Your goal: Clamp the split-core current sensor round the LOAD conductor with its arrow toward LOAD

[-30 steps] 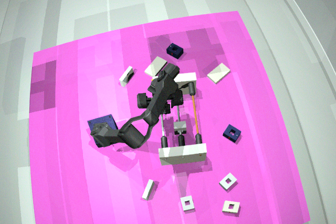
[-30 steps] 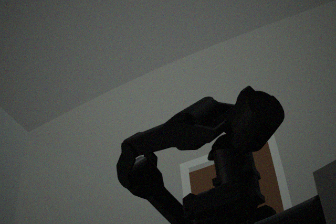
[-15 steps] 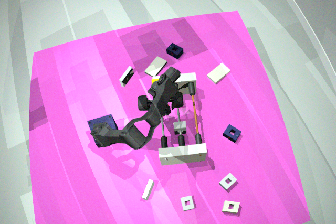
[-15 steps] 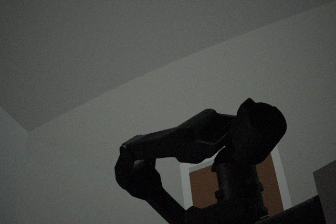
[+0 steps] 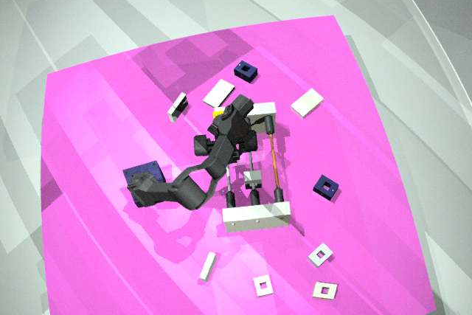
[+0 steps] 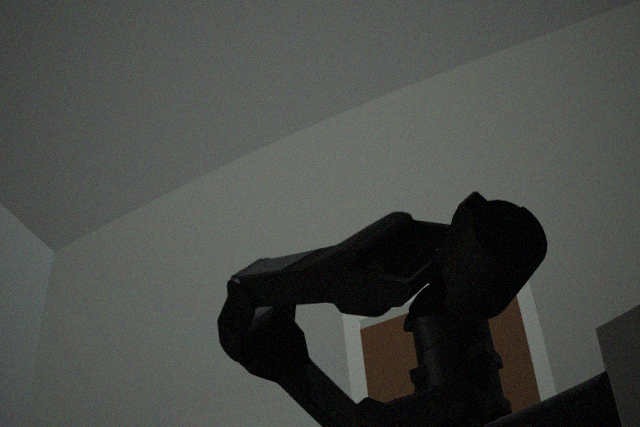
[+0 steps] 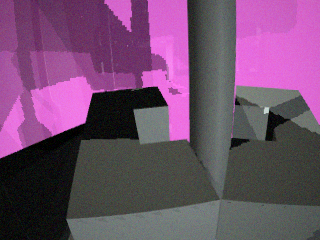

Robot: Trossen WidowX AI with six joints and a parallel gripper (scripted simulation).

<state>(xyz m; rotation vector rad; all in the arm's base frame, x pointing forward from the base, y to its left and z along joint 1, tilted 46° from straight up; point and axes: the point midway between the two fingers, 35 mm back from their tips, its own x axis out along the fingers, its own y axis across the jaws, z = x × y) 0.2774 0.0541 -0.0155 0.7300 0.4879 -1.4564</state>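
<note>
The grey split-core sensor [image 5: 252, 178] sits round the outer left grey conductor [image 5: 250, 159] of the rack. In the wrist view the sensor [image 7: 180, 207] fills the lower half, its two halves meeting round the grey rod [image 7: 211, 60]. My gripper [image 5: 242, 148] hangs over the rack at the sensor, with its fingers on either side of it. A dark finger shows at the left of the wrist view [image 7: 34, 194]. A yellow tag [image 5: 217, 113] shows by the far end block; I cannot read it.
White end blocks [image 5: 256, 217] [image 5: 262, 110] hold the rods. Two dark blue square cores [image 5: 245, 71] [image 5: 326, 187], white plates [image 5: 218, 92] [image 5: 307, 102] and several white square frames [image 5: 320, 254] lie around on the pink mat. The exterior view shows only the dark arm.
</note>
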